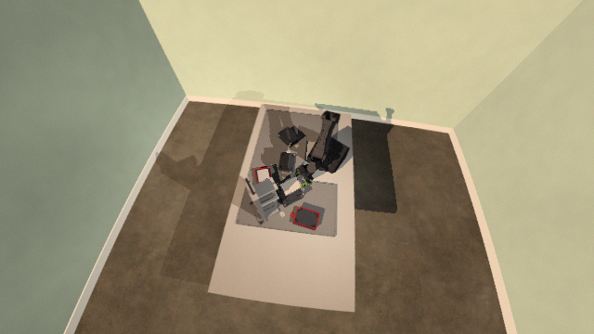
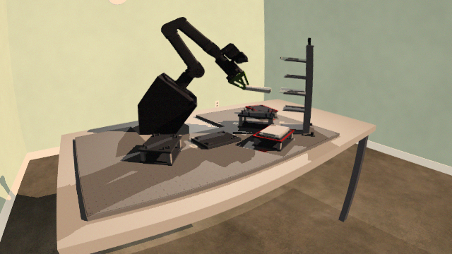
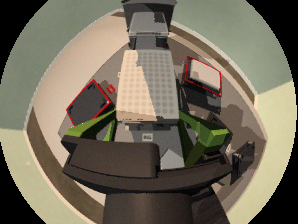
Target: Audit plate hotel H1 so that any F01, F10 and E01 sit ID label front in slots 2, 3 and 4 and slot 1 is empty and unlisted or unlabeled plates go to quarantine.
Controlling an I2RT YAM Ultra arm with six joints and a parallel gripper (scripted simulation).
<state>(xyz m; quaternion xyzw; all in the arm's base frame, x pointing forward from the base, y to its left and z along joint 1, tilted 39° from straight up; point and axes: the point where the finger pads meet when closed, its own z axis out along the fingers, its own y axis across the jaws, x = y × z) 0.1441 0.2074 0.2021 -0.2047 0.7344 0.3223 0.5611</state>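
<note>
My gripper (image 2: 242, 84) (image 3: 147, 113) (image 1: 304, 184) is shut on the short end of a pale well plate (image 2: 260, 89) (image 3: 149, 86) (image 1: 292, 186) and holds it level in the air, pointing at the plate hotel H1 (image 2: 309, 88) (image 3: 150, 24) (image 1: 265, 199). The plate hangs a short way in front of the hotel, about level with the second shelf from the bottom (image 2: 292, 92), and does not touch it. The hotel is a dark post with several thin shelves. I cannot tell which shelves carry plates, and no label is readable.
A red-rimmed quarantine nest (image 2: 279, 140) (image 1: 255, 175) (image 3: 214, 90) holds a white plate (image 2: 275, 131). The other red-rimmed nest (image 2: 259, 107) (image 1: 294, 215) (image 3: 72, 106) looks bare. A raised black nest (image 2: 159, 147) and a flat black nest (image 2: 215, 139) stand on the grey deck (image 2: 116, 176). The arm's base (image 2: 166, 106) is behind them.
</note>
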